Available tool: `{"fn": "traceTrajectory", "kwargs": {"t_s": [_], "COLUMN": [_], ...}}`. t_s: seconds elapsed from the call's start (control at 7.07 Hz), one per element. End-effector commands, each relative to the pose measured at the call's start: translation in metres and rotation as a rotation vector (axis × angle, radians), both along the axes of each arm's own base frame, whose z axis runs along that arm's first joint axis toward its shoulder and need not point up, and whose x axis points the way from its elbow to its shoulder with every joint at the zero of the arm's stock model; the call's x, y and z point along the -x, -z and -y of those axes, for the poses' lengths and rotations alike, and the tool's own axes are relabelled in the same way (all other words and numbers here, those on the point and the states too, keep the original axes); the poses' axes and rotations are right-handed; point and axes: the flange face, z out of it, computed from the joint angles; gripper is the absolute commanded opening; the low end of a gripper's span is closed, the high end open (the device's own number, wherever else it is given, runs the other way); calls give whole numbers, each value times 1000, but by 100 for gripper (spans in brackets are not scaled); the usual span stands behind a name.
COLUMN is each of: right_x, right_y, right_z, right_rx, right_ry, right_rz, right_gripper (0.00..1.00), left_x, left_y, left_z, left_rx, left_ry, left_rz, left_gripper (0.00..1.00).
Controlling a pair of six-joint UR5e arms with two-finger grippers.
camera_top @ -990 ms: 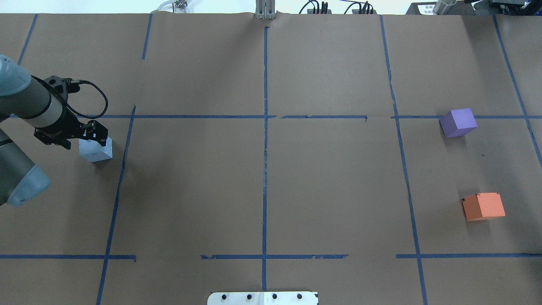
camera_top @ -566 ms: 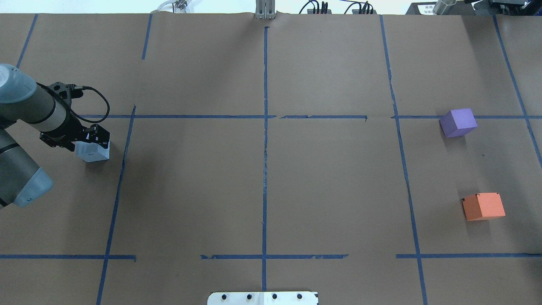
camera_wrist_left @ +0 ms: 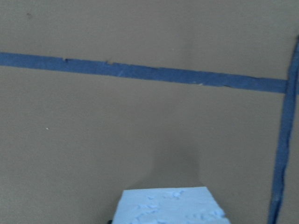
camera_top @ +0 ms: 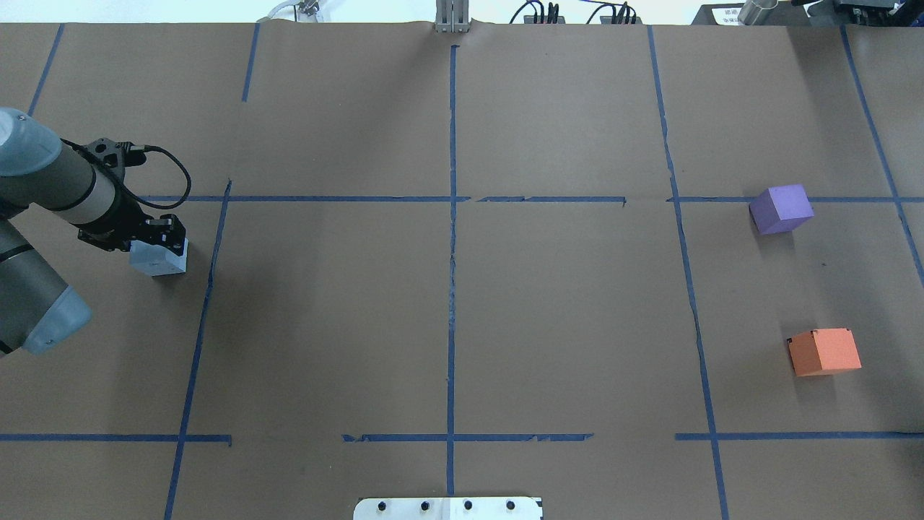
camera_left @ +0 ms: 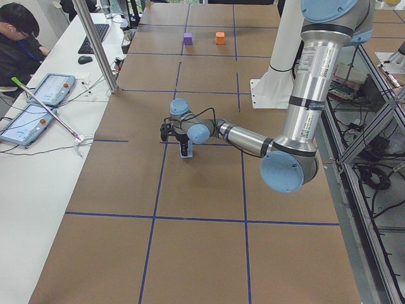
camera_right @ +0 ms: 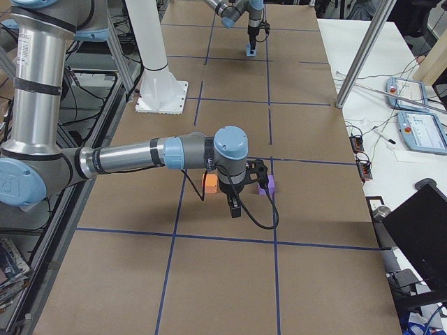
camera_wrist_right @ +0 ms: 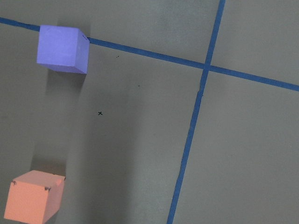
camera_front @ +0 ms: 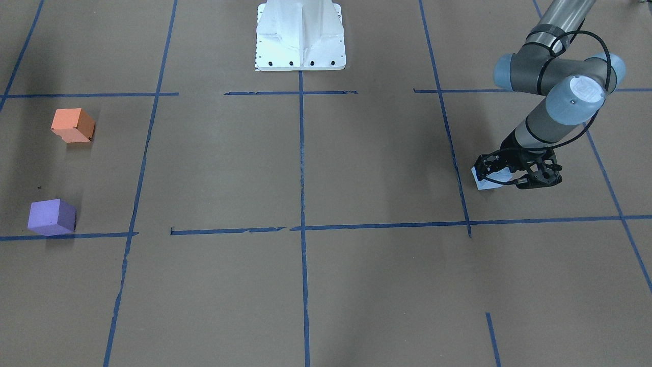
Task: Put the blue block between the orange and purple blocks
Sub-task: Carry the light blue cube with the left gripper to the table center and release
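Note:
The light blue block (camera_top: 160, 261) rests on the table at the far left, near a blue tape line. My left gripper (camera_top: 157, 243) is down over it, its jaws closing around the block's sides; the front view shows the gripper (camera_front: 504, 176) and the block (camera_front: 485, 182) too. The block's top (camera_wrist_left: 170, 205) fills the bottom of the left wrist view. The purple block (camera_top: 781, 209) and the orange block (camera_top: 824, 352) sit apart at the far right. My right gripper (camera_right: 234, 208) hovers above them, seen only in the exterior right view; I cannot tell whether it is open or shut.
Brown paper with a grid of blue tape lines (camera_top: 452, 238) covers the table. The white robot base (camera_front: 300, 35) stands at the robot's side of the table. A small black mark (camera_wrist_right: 100, 113) lies on the paper between the purple block (camera_wrist_right: 63, 49) and the orange block (camera_wrist_right: 32, 203).
My left gripper came down over the blue block and is closing around it. The block shifted slightly left and squared up. The purple and orange blocks have not moved.

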Motion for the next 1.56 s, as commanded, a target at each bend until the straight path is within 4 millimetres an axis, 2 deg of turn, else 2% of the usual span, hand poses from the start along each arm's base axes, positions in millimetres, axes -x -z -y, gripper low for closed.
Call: {"fn": "traceTrajectory", "kwargs": {"t_s": [0.0,0.14,0.28,0.42,0.57,0.71,0.85,0.99,1.13,1.27,1.41], "right_x": [0,0,0,0,0,0,0,0,0,0,0], "right_y": [1,1,0,1,1,1,1,1,0,1,2], "right_z": [0,0,0,0,0,0,0,0,0,0,1], "right_rx": [1,2,4,2,2,2,2,2,4,2,2], "right_ry": [-2,-3,-3,-3,-3,-3,-3,-3,-3,-3,-4], "right_rz": [3,4,4,4,4,4,4,4,4,4,5], "right_gripper": [100,100,100,100,100,100,100,100,100,100,100], "left_x": [-22,-60,-116,-154,-204,-266,-296,-321,-332,-334,-331], "left_y": [106,167,202,236,276,303,320,323,315,307,308], "left_z": [24,27,3,-9,-10,-34,-38,-43,-51,-55,-52], "left_rx": [-43,-113,-160,-105,-72,-84,-101,-91,-87,-89,-87], "left_ry": [5,-1,-35,-7,7,65,75,53,33,26,30], "left_rz": [-21,-18,-25,-61,-74,-41,-23,-4,11,22,28], "left_gripper": [9,10,10,10,11,14,14,20,69,99,100]}}
